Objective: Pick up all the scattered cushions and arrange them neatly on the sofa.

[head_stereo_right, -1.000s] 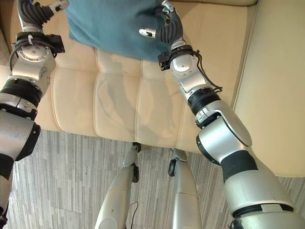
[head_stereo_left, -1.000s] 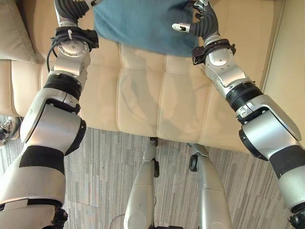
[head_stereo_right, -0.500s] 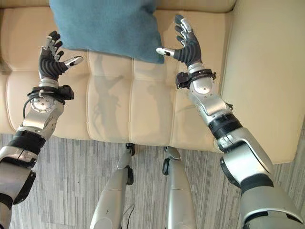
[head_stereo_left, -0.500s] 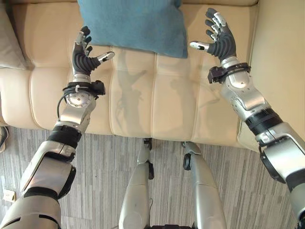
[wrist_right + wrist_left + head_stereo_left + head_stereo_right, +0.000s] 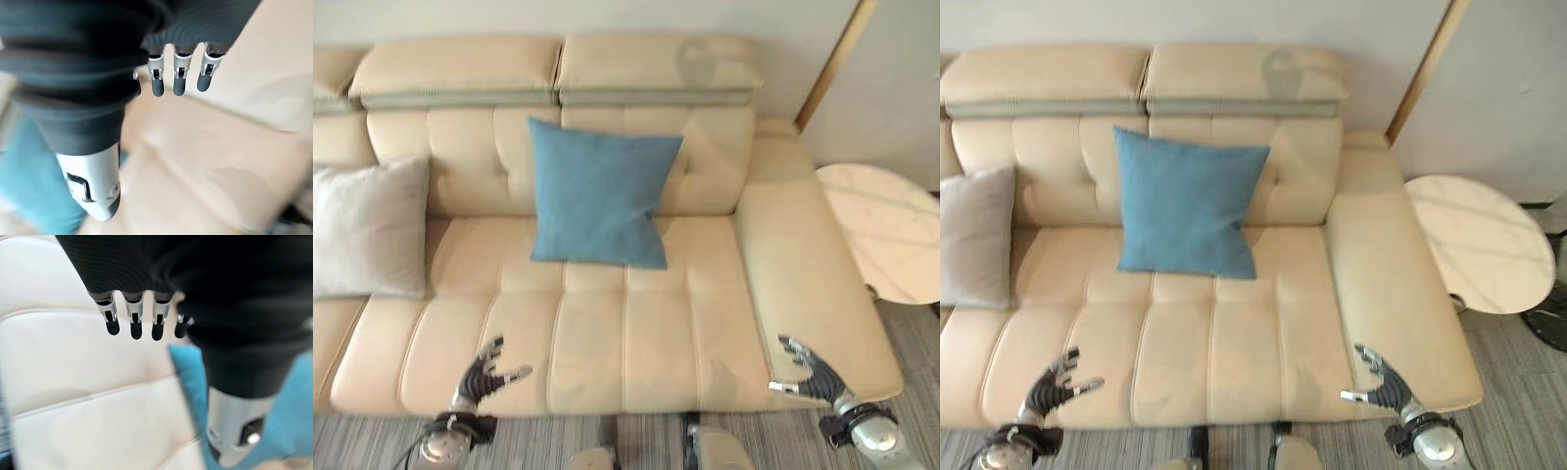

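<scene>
A blue cushion [image 5: 600, 193] stands propped against the backrest of the cream sofa [image 5: 607, 333], near its middle. A pale grey cushion [image 5: 367, 229] leans against the backrest further left. My left hand [image 5: 481, 374] hovers open at the seat's front edge, left of the blue cushion and well short of it. Open too, my right hand [image 5: 811, 372] is at the front of the sofa's right armrest. Both hands are empty. The blue cushion [image 5: 195, 382] shows past my left hand's fingers [image 5: 132, 318] in the left wrist view.
A round pale marble side table [image 5: 886, 230] stands to the right of the sofa's armrest [image 5: 803, 264]. Grey striped carpet [image 5: 1518, 382] lies in front of and beside the sofa. A wall runs behind the backrest.
Both hands have let go of the blue cushion and drawn back to the seat's front edge. The camera has tilted up, so more of the sofa now shows.
</scene>
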Motion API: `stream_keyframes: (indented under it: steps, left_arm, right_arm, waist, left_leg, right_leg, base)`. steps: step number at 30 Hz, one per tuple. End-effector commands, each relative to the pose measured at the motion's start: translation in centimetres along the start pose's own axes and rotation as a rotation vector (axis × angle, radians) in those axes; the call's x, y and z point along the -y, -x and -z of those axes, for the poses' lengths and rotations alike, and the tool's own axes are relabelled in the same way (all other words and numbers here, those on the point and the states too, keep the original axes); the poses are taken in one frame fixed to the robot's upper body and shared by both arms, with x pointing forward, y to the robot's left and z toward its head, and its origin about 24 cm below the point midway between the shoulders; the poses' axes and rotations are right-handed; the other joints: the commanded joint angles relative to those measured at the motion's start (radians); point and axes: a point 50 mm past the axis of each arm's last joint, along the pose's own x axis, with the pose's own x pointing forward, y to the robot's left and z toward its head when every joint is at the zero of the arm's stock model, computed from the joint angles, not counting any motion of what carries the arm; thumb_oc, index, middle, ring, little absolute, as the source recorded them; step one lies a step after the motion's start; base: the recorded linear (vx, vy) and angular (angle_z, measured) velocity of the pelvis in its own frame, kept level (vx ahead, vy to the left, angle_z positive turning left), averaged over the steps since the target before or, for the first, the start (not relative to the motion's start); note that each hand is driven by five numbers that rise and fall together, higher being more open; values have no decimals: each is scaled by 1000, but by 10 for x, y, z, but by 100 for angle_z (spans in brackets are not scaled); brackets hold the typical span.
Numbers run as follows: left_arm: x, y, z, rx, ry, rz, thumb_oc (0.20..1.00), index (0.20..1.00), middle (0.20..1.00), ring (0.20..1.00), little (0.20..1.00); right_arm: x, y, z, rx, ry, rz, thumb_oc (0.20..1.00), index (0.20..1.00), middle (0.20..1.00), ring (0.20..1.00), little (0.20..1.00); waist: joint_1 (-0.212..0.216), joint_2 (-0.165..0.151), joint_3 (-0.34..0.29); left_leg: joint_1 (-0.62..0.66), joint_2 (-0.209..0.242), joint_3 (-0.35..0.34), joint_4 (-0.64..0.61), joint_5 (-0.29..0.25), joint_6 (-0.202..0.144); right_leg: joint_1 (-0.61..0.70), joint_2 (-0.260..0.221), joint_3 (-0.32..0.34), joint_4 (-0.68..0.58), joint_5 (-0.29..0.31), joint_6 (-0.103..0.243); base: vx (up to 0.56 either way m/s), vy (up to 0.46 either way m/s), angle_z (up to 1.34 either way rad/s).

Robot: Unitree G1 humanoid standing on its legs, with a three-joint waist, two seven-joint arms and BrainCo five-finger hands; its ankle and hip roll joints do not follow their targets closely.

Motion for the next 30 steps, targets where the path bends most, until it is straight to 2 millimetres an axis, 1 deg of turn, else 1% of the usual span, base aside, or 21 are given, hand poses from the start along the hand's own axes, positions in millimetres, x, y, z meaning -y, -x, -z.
stream_keyframes:
  steps: [1,2,3,4,6,7,8,9,10,11,12,13,15,17,18,19,20,21,22,24,30]
  left_arm:
    - [-4,-10,-22,91,-42,-20,1000,1000,1000,1000,1000]
    - [-4,-11,-21,80,-49,-20,1000,1000,1000,1000,1000]
    - [-4,-11,-21,80,-49,-20,1000,1000,1000,1000,1000]
    - [-4,-14,-20,71,-43,-31,1000,1000,1000,1000,1000]
    - [-4,-18,-23,69,-50,-35,1000,1000,1000,1000,1000]
    - [-4,-18,-22,61,-52,-34,1000,1000,1000,1000,1000]
    - [-4,-18,-23,62,-52,-34,1000,1000,1000,1000,1000]
    - [-4,-18,-20,45,-69,-29,1000,1000,1000,1000,1000]
    - [-3,-17,-17,35,-78,-25,1000,1000,1000,1000,1000]
    - [-1,-16,-14,28,-79,-20,1000,1000,1000,1000,1000]
    - [2,-15,-14,30,-78,-7,1000,1000,1000,1000,1000]
    - [2,-15,-13,28,-67,-10,1000,1000,1000,1000,1000]
    - [4,-15,-10,16,-65,-13,1000,1000,1000,1000,1000]
    - [8,-17,-14,29,-50,-7,1000,1000,1000,1000,1000]
    - [9,-17,-14,28,-50,-4,1000,1000,1000,1000,1000]
    - [13,-17,-13,26,-56,8,1000,1000,1000,1000,1000]
    - [19,-16,-11,20,-52,24,1000,1000,1000,1000,1000]
    - [19,-15,-8,6,-39,18,1000,1000,1000,1000,1000]
    - [19,-13,-6,0,-33,18,1000,1000,1000,1000,1000]
    - [19,-12,-1,-16,-27,10,1000,1000,1000,1000,1000]
    - [17,-10,1,-20,-55,15,1000,1000,1000,1000,1000]
  right_arm:
    - [2,-16,-31,118,33,22,1000,1000,1000,1000,1000]
    - [0,-18,-30,109,22,20,1000,1000,1000,1000,1000]
    - [0,-18,-30,109,22,20,1000,1000,1000,1000,1000]
    - [-6,-22,-29,96,-3,17,1000,1000,1000,1000,1000]
    - [-10,-25,-30,92,-27,14,1000,1000,1000,1000,1000]
    - [-13,-26,-30,93,-38,11,1000,1000,1000,1000,1000]
    - [-13,-26,-30,94,-39,11,1000,1000,1000,1000,1000]
    - [-17,-24,-27,87,-53,4,1000,1000,1000,1000,1000]
    - [-20,-23,-24,77,-56,-1,1000,1000,1000,1000,1000]
    - [-22,-23,-25,87,-59,-8,1000,1000,1000,1000,1000]
    - [-25,-22,-25,89,-63,-14,1000,1000,1000,1000,1000]
    - [-27,-22,-25,86,-64,-19,1000,1000,1000,1000,1000]
    - [-27,-23,-28,104,-58,-23,1000,1000,1000,1000,1000]
    - [-22,-23,-31,108,-52,-17,1000,1000,1000,1000,1000]
    - [-20,-23,-31,111,-53,-13,1000,1000,1000,1000,1000]
    - [-16,-22,-33,118,-62,-1,1000,1000,1000,1000,1000]
    - [-14,-22,-33,122,-93,8,1000,1000,1000,1000,1000]
    - [-16,-21,-29,107,-125,10,1000,1000,1000,1000,1000]
    - [-18,-21,-28,104,-136,9,1000,1000,1000,1000,1000]
    - [-22,-21,-25,91,-140,0,1000,1000,1000,1000,1000]
    - [-27,-20,-17,56,-144,3,1000,1000,1000,1000,1000]
  waist:
    - [-28,-28,43]
    - [-28,-34,50]
    - [-27,-34,50]
    - [-27,-36,72]
    - [-17,-22,90]
    - [-11,-18,90]
    - [-11,-18,88]
    - [5,-11,73]
    - [14,-12,66]
    - [27,-22,62]
    - [41,-33,55]
    - [47,-47,50]
    - [54,-63,42]
    - [61,-67,60]
    - [61,-68,63]
    - [58,-72,68]
    - [46,-81,66]
    - [38,-82,55]
    - [34,-77,45]
    - [29,-65,27]
    - [22,-56,13]
  left_leg:
    - [89,-60,24,12,-121,13]
    - [90,-66,27,12,-118,18]
    - [90,-66,27,12,-118,18]
    - [76,-56,28,10,-100,24]
    - [46,-34,26,22,-73,30]
    - [30,-21,25,28,-60,31]
    - [27,-21,25,29,-59,31]
    - [1,-3,23,30,-39,31]
    - [-13,4,21,34,-32,29]
    - [-28,7,17,40,-27,22]
    - [-48,8,12,45,-18,15]
    - [-81,12,7,57,-2,3]
    - [-138,22,12,92,18,-18]
    - [-189,36,0,144,43,-44]
    - [-198,32,-15,162,29,-46]
    - [-196,18,-36,192,-3,-42]
    - [-179,0,-50,248,-63,-36]
    - [-141,-20,-72,261,-107,-31]
    - [-115,-23,-80,245,-117,-30]
    - [-70,-23,-92,193,-113,-26]
    - [-10,-25,-95,124,-100,-20]
  right_leg:
    - [32,-29,-3,-33,52,99]
    - [20,-29,8,-22,80,110]
    - [20,-29,9,-22,80,110]
    - [-11,-15,23,48,82,126]
    - [-24,9,15,177,4,110]
    - [-13,14,8,230,-40,92]
    - [-16,15,8,229,-38,91]
    - [17,29,7,341,-85,73]
    - [36,33,11,387,-88,74]
    - [92,30,3,338,-108,70]
    - [138,44,4,263,-167,53]
    - [168,56,10,195,-188,38]
    - [212,78,22,25,-187,17]
    - [216,80,22,-34,-168,5]
    - [214,78,17,-47,-160,2]
    - [210,73,15,-56,-148,2]
    - [195,53,6,-51,-133,2]
    - [181,51,12,-51,-122,3]
    - [180,56,16,-56,-120,4]
    - [179,67,18,-56,-120,4]
    - [198,68,4,-46,-126,2]
  base:
    - [-141,99,-59]
    - [-135,52,-62]
    - [-262,-6,-41]
    - [-325,1,-37]
    - [-385,-5,-25]
    - [-215,-19,-11]
    - [-246,-78,-6]
    - [-213,-108,-5]
    - [-265,-187,16]
    - [-155,-210,22]
    - [-132,-240,28]
    - [-111,-227,2]
    - [-152,-211,-7]
    - [-228,-149,13]
    - [-238,-98,2]
    - [-229,-70,9]
    - [-207,-38,14]
    - [-118,-4,27]
    - [1,24,12]
    - [51,22,1]
    - [26,49,8]
